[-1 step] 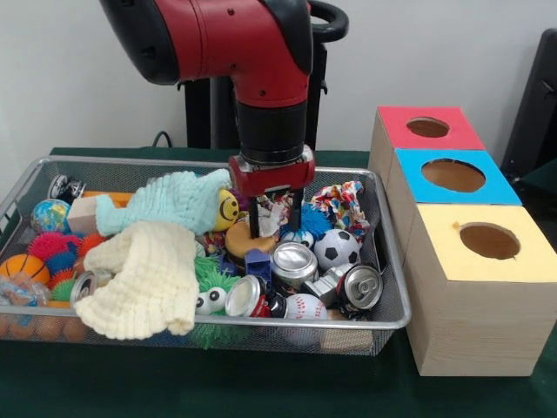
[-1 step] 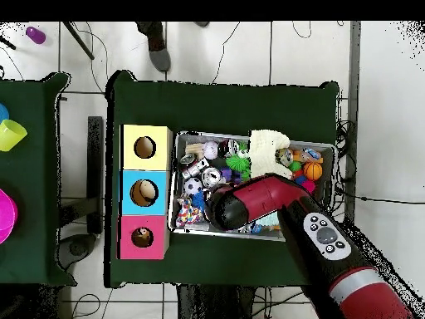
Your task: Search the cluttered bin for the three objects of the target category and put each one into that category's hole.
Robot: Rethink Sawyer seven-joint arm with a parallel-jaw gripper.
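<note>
We see the gripper [image 1: 278, 228] lowered into the wire bin [image 1: 393, 261], its fingers [image 1: 255, 222] spread apart over the clutter, grasping nothing. Several cans [image 1: 293, 262] lie just before it, toward the bin's front.

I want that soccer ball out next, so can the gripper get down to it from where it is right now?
Probably yes. The soccer ball lies uncovered behind the cans, just beside the gripper, with nothing over it. The crowding cans may hinder the fingers.
</note>
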